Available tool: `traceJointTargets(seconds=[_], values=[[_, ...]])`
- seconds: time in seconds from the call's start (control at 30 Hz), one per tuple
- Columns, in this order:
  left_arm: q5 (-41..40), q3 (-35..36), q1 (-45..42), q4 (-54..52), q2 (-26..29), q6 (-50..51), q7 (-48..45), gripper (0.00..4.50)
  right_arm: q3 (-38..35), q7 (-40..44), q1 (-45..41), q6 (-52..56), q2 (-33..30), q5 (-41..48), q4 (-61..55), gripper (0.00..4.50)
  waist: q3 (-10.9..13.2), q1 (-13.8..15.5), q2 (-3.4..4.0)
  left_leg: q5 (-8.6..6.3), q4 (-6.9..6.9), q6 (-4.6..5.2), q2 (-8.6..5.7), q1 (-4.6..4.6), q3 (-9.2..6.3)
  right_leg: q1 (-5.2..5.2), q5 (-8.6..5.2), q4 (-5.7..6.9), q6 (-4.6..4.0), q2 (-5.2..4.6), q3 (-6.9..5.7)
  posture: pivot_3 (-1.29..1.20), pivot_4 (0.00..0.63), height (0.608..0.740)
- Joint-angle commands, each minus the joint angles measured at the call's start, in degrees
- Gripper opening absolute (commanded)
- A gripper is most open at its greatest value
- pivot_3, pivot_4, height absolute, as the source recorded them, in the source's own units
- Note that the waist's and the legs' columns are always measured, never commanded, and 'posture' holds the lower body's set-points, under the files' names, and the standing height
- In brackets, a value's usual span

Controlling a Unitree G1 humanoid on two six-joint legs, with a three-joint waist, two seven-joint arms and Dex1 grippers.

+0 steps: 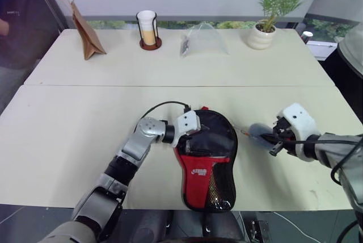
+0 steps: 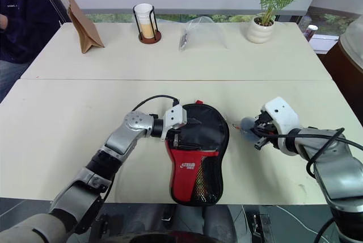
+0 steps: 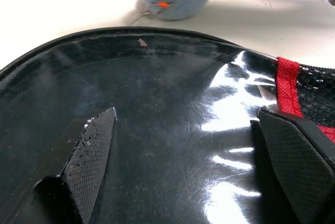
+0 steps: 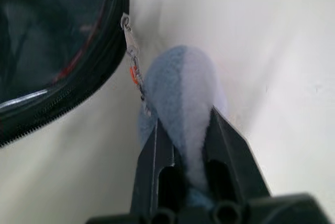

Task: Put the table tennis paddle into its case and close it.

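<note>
Black case partly zipped on table; contents hidden.

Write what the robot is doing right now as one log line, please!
left gripper: open, resting on case | right gripper: shut on blue fuzzy zip pull | case: flat on table

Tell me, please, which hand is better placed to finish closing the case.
The right hand. It is shut on the blue plush zipper pull, attached to the zipper at the case's edge. The left hand is open, its fingers lying on the case's clear window, so it may only steady it.
</note>
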Motion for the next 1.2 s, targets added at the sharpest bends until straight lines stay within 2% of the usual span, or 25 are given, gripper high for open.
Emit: traceJointTargets(seconds=[0.03,0.3,0.53,0.93,1.2], values=[[0.97,-1.73,1.84,2.85,0.81,1.42,-0.11,4.50,-3.07,1.54,3.28,3.87,-2.10,3.34,-5.86,0.02,0.00,0.09,-0.01,0.00,0.00,0.03,0.00,0.00,0.00,0.01,-0.02,-0.02,0.02,0.00,-0.01,0.00,0.150,0.734],[1.08,-1.95,1.83,3.25,0.69,1.09,0.09,4.50,-6.83,6.87,14.83,4.32,-7.66,9.43,-16.09,0.02,-0.12,0.05,-0.03,-0.09,-0.02,0.07,0.06,-0.01,-0.01,0.22,-0.04,-0.45,0.04,0.03,-0.06,0.00,0.150,0.734],[0.99,-1.99,1.80,3.16,0.71,1.16,0.19,4.50,-10.42,10.67,21.28,2.33,-10.46,12.73,-20.77,0.02,-0.15,0.06,-0.07,-0.15,0.00,0.11,0.06,0.00,-0.01,0.32,-0.04,-0.62,0.05,0.02,-0.07,0.00,0.150,0.734],[1.02,-1.93,2.02,2.94,0.34,1.68,0.93,4.50,-11.25,13.96,35.52,-10.32,-17.95,6.11,-20.97,0.02,-0.18,0.42,-0.07,-0.29,0.03,0.23,0.05,-0.01,-0.01,0.49,-0.10,-0.84,0.12,-0.04,-0.11,0.00,0.150,0.734],[0.97,-1.88,2.19,2.49,0.32,2.08,1.18,4.50,-7.32,12.18,33.05,-14.57,-16.35,6.92,-20.55,0.02,-0.19,0.39,-0.11,-0.31,0.03,0.25,0.05,0.02,-0.01,0.53,-0.10,-0.88,0.13,-0.04,-0.11,0.00,0.150,0.734]])
